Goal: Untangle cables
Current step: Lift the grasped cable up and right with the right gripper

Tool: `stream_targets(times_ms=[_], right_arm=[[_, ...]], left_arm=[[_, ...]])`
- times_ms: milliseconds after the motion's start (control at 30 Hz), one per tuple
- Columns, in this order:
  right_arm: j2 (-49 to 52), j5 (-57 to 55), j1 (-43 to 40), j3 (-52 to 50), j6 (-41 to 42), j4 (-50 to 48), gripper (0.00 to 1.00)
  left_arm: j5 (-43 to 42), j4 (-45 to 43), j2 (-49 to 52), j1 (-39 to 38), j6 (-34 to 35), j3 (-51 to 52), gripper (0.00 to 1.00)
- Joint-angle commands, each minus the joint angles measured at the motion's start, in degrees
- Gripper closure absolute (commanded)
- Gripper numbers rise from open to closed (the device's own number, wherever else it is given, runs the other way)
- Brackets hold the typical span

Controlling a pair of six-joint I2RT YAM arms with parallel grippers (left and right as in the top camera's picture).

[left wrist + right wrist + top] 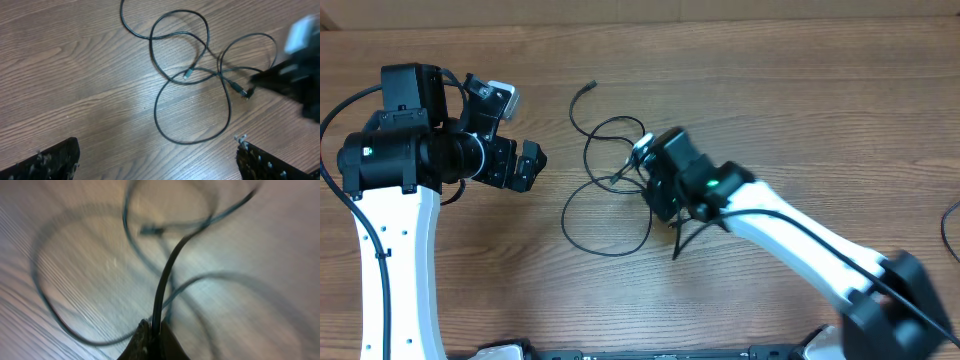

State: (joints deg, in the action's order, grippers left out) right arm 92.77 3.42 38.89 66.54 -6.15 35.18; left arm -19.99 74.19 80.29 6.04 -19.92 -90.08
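Note:
The cables (566,218) are thin black cords lying in overlapping loops on the wooden table, with one plug tip (592,86) at the far end. In the left wrist view the cables (185,143) cross one another, and a small plug (187,75) lies inside the loops. My right gripper (648,185) sits over the right side of the tangle. Its wrist view shows the right gripper (154,327) shut on one cable strand (161,290), which rises from between the jaws. My left gripper (533,165) hovers left of the loops. In its own view the left gripper (157,165) is wide open and holds nothing.
The right arm (800,245) stretches from the lower right corner across the table. The left arm's white link (395,260) runs down the left side. A thicker black wire (950,225) curves at the right edge.

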Motion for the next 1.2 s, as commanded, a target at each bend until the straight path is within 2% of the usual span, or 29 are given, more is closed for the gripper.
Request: stream_targets(times_ms=[0, 367, 600, 1167], right_arm=[[-7.7, -0.4, -1.0, 4.4, 0.5, 0.1, 0.96], [-25.0, -2.4, -1.2, 9.5, 0.5, -6.1, 0.96], [-31.6, -2.6, -1.2, 9.5, 0.5, -11.7, 0.96], [-33.9, -6.3, -1.2, 9.5, 0.5, -22.8, 0.96]], left_arm=[[-0.8, 0.2, 0.0, 0.3, -0.7, -0.5, 0.00], [-0.8, 0.2, 0.0, 0.3, -0.7, -0.5, 0.00], [-0.8, 0.2, 0.0, 0.3, -0.7, -0.5, 0.00], [-0.8, 0.2, 0.0, 0.3, -0.7, -0.5, 0.00]])
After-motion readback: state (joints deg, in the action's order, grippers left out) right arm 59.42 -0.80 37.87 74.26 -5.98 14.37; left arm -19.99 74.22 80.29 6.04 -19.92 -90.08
